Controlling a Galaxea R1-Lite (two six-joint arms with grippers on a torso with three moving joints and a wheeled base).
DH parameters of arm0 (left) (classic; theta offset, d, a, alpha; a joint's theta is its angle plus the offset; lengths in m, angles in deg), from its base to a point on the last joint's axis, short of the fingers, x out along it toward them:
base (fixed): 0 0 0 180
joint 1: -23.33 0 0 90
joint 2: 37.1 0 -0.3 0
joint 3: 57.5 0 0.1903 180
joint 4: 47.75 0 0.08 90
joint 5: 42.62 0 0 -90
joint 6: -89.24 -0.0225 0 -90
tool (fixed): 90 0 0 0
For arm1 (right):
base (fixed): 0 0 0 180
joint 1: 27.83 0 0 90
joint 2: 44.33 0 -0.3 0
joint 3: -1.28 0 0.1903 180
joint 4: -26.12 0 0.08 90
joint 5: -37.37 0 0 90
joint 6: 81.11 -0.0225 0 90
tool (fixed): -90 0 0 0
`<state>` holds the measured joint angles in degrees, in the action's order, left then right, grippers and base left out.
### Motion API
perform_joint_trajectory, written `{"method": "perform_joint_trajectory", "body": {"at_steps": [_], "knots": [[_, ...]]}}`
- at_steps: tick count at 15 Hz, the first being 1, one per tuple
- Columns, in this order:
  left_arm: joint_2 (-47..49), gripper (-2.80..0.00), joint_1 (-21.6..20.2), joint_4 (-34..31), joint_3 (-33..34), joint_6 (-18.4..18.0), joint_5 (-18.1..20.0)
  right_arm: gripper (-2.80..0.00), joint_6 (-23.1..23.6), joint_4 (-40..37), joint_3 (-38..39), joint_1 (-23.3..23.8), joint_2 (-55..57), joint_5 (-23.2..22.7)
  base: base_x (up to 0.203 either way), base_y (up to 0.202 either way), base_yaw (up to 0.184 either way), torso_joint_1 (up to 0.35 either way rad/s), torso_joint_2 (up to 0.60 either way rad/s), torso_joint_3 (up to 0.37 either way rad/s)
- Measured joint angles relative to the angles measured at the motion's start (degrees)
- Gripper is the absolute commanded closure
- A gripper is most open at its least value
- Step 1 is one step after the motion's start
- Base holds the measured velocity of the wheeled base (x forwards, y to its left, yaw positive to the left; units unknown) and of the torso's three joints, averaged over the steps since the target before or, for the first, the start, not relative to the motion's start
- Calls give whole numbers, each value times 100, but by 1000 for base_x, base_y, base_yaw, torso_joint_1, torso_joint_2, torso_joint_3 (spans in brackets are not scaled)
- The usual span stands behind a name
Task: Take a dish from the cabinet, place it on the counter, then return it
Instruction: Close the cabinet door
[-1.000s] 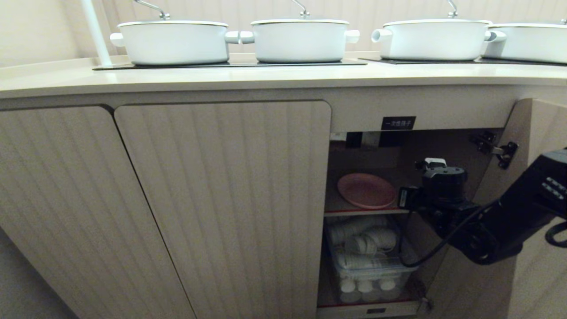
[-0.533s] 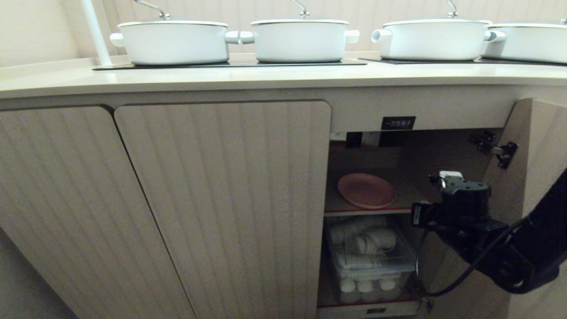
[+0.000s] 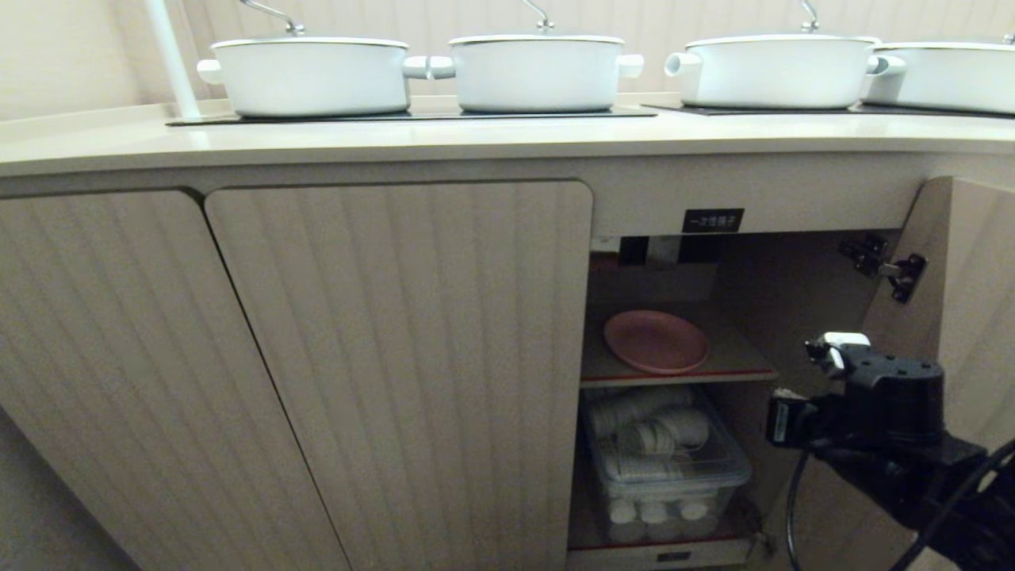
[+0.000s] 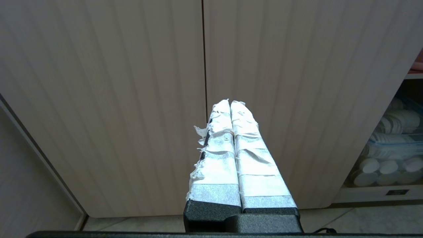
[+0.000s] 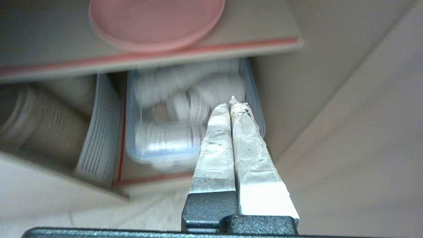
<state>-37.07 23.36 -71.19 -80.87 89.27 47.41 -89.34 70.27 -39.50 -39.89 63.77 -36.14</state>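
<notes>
Pink dish (image 3: 656,341) sits on the cabinet (image 3: 674,270) shelf, door open. Right claw (image 5: 230,105) is pinched closed and empty, just outside. Left claw (image 4: 230,103) closed too, facing shut doors.

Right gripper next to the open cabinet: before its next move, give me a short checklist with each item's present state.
1. Cabinet door swung open, shelf reachable: ok.
2. Pink dish lies flat on the inner shelf, nothing on top of it: ok.
3. Right gripper empty: ok; its taped fingers are pressed together with nothing between them.
4. Right gripper ready to grasp: not ok; it is shut and sits below shelf level, in front of the clear bin of white lids, apart from the dish.
5. Counter has a bare strip in front of the white pots: ok.
6. Left gripper out of the way: ok; shut, facing the closed doors.
</notes>
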Motion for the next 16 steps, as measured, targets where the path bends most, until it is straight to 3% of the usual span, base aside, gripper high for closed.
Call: {"method": "perform_joint_trajectory", "body": {"at_steps": [7,16], "knots": [[0,0,2,-1,0,2,2,0,2,772,1548,88,-410,-542,0,0,0,0,0,0],[0,0,2,-2,0,2,0,0,54,508,1742,194,-862,-563,0,0,0,0,0,0]]}}
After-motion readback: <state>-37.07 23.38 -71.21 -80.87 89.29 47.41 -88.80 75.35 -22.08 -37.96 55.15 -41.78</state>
